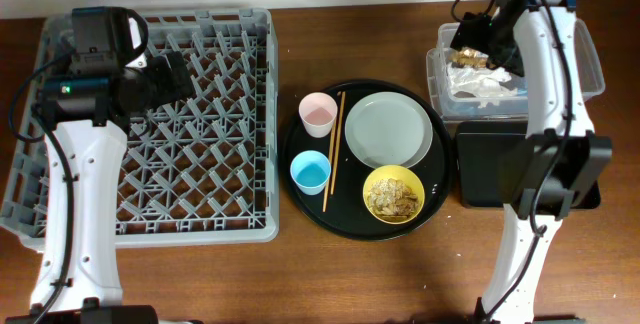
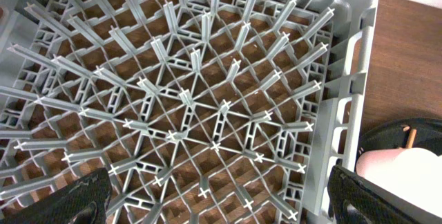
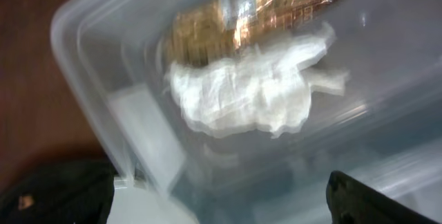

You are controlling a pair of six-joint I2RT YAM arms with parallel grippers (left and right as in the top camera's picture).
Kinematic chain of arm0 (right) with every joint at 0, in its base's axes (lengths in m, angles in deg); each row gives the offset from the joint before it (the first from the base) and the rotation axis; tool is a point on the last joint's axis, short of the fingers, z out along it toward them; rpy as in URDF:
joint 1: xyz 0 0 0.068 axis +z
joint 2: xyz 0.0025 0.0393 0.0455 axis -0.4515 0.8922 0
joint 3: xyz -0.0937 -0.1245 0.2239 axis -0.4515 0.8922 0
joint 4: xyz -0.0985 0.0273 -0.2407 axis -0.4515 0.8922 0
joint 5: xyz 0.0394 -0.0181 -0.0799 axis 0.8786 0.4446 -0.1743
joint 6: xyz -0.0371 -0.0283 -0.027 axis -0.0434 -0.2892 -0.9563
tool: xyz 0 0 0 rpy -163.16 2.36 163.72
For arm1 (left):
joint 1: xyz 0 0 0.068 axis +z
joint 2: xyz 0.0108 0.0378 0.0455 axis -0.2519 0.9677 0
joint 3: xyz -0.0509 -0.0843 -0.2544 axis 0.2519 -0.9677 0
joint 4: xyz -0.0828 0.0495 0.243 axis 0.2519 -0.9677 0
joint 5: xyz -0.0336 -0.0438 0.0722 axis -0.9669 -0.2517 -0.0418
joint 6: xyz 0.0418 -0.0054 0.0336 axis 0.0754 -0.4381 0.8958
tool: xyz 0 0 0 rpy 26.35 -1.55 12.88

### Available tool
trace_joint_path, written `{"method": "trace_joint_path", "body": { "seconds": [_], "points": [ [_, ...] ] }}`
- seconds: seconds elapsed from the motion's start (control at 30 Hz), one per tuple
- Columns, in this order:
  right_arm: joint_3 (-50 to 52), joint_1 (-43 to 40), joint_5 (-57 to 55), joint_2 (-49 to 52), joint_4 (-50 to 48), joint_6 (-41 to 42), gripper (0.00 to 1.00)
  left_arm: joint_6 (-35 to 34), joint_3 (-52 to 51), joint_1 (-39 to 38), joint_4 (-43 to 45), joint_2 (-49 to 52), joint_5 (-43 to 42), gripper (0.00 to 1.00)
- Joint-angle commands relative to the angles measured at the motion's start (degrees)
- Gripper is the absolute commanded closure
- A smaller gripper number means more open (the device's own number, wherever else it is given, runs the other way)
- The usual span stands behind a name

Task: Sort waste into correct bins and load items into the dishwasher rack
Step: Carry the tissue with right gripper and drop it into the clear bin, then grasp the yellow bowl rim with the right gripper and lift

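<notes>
Two items in clear tub: tissue, brown wrapper w/ blurred print.

Wooden table, grey rack left, round tray centre, clear tub, black bin right

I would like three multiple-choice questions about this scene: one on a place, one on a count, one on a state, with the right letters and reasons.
1. Where does the white tissue lie? A) in the clear tub B) on the grey plate C) in the rack
2. How many cups stand on the round black tray? A) one B) two C) four
3. The yellow bowl is: A) empty B) holding food scraps C) upside down
Answers: 1 A, it lies inside the tub beside a brown wrapper; 2 B, one pink cup, one blue cup; 3 B, brownish scraps lie in it.
</notes>
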Motion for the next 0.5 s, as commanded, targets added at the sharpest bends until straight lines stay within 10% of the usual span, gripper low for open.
{"method": "trace_joint_path", "body": {
  "seconds": [0.0,0.13,0.47],
  "points": [
    [-7.8,0.9,8.0,-9.2,7.5,-6.3,0.02,-0.7,0.7,0.2,0.0,-0.1,0.6,0.01],
    [-6.7,6.6,10.7,-13.0,18.5,-7.3,0.21,-0.7,0.7,0.2,0.0,-0.1,0.6,0.01],
    [21.0,27.7,5.9,-19.0,14.5,5.9,0.32,-0.7,0.7,0.2,0.0,-0.1,0.6,0.00]
  ]
}}
